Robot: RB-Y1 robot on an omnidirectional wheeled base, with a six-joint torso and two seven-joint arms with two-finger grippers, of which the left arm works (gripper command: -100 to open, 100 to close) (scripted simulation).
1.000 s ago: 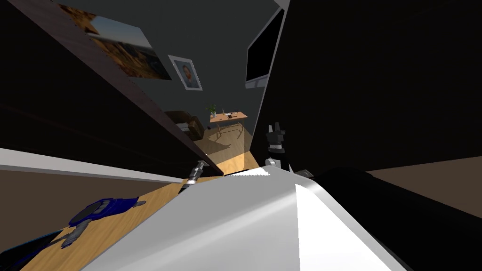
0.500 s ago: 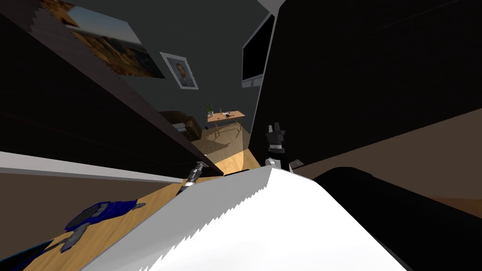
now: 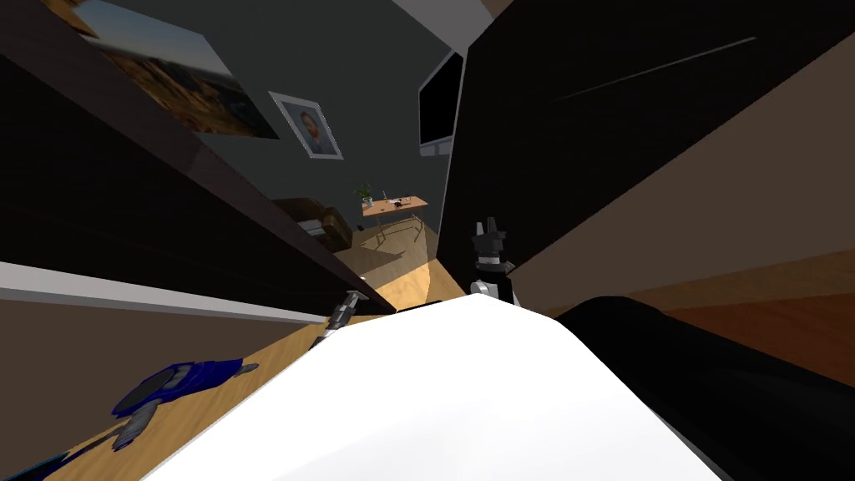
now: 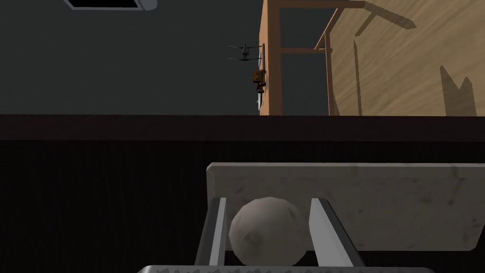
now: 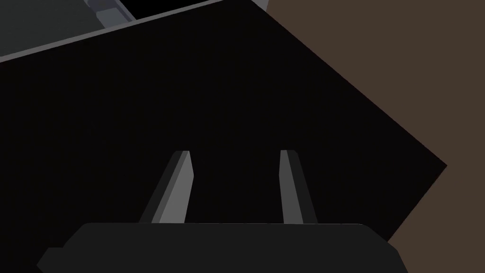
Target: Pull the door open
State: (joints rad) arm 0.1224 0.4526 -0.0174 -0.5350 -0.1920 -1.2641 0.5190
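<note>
The dark brown door (image 3: pixel 167 209) stands ajar and runs from the upper left down to the middle of the head view. My left gripper (image 3: pixel 351 298) is at its free edge. In the left wrist view my left gripper (image 4: pixel 267 204) is shut on a round grey door knob (image 4: pixel 267 232), one finger pressed to each side. A grey plate (image 4: pixel 393 208) backs the knob on the dark door face (image 4: pixel 94 194). My right gripper (image 3: pixel 489 230) is held up before the dark wall (image 3: pixel 584 142) right of the gap. In the right wrist view my right gripper (image 5: pixel 235 159) is open and holds nothing.
Through the gap I see a wooden floor (image 3: pixel 405 284), a brown armchair (image 3: pixel 316 221), a small desk (image 3: pixel 394 203) with a plant and a framed portrait (image 3: pixel 307 125). A blue object (image 3: pixel 179 380) lies on the floor to my left.
My own view has swung and rolled, showing more brown surface at the right. The left gripper keeps its hold on the knob, and the gap beside the door looks slightly wider.
</note>
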